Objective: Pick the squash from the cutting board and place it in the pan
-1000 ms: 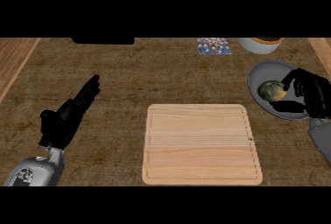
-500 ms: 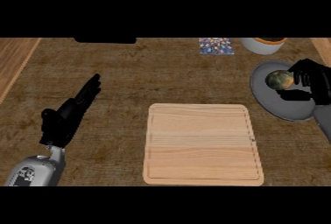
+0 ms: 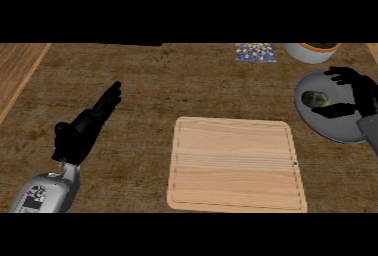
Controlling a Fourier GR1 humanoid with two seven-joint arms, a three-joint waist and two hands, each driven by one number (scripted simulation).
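Head view: the squash (image 3: 317, 98) lies in the grey pan (image 3: 325, 127) at the counter's right edge, well apart from the wooden cutting board (image 3: 235, 171), which lies flat at centre; the right hand (image 3: 359, 96) hangs over the pan just beside the squash, fingers and thumb spread and holding nothing. The left hand (image 3: 87, 129) rests open at the left, fingers straight; a white bowl (image 3: 313, 52) and a patterned item (image 3: 255, 52) sit along the far edge of the brown counter (image 3: 162, 85).

I work over a kitchen: a wooden cutting board (image 3: 236, 165) at lower centre, a grey pan (image 3: 334, 127) at right, on a brown tabletop (image 3: 170, 85).
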